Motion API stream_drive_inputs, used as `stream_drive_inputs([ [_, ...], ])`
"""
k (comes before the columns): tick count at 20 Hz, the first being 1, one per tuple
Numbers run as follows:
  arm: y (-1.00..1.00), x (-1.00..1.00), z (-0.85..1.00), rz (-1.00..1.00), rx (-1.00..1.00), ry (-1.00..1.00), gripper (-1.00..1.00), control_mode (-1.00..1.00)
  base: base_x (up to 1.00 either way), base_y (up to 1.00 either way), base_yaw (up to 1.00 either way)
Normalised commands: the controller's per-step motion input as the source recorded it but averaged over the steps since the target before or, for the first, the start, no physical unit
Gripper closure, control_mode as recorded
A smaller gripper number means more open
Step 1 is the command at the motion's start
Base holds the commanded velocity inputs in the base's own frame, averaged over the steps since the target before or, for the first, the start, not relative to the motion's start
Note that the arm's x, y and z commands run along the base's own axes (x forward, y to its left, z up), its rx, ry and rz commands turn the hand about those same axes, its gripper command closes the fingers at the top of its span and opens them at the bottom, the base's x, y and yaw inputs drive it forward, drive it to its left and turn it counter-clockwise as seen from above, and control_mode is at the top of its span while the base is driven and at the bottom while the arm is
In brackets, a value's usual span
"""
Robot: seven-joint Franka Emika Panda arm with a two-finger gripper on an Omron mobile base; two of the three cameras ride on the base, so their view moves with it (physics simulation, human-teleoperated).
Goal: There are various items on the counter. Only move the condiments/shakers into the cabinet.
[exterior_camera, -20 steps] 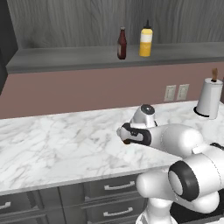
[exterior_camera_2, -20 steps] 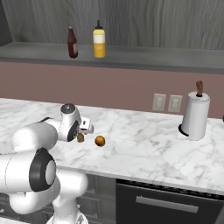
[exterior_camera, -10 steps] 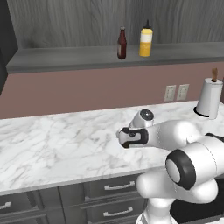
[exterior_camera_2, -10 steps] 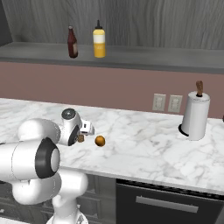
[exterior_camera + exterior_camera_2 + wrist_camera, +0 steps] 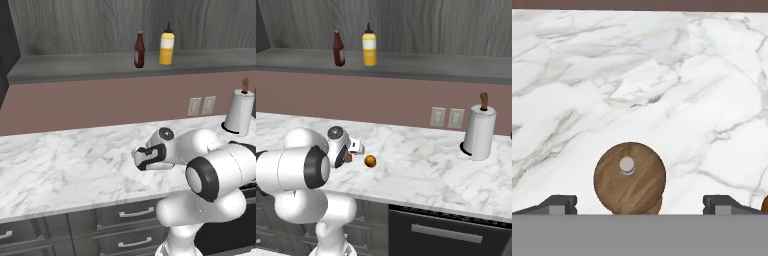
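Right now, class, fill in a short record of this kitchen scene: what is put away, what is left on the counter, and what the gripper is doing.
On cabinet ledge: sauce bottle and yellow squeeze bottle, both upright
On counter: wooden shaker, orange fruit, paper towel roll
Gripper: open, above the shaker, one fingertip on each side
Shaker held: not yet
Left to move: the shaker

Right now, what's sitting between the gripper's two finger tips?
In the hand view, the open gripper has the wooden shaker between its tips, seen from above, standing on the marble counter. Neither tip touches it.
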Motion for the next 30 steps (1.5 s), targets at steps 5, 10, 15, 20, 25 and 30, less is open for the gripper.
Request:
stream_drive_inputs([
  [5,0.07,0.15,-0.02,0.0,0.01,-0.06,-1.0,-1.0,0.0,0.0,0.0],
  [10,0.03,0.08,-0.02,0.0,0.0,-0.03,1.0,-1.0,0.0,0.0,0.0],
  [15,0.0,0.0,0.0,0.0,0.0,0.0,1.0,-1.0,0.0,0.0,0.0],
  [20,0.03,-0.29,0.57,0.0,0.0,-0.15,1.0,-1.0,0.0,0.0,0.0],
  [25,0.12,-0.54,1.0,-0.02,0.0,-0.18,1.0,-1.0,0.0,0.0,0.0],
  [30,0.07,-0.53,1.0,-0.05,0.0,-0.02,1.0,-1.0,0.0,0.0,0.0],
])
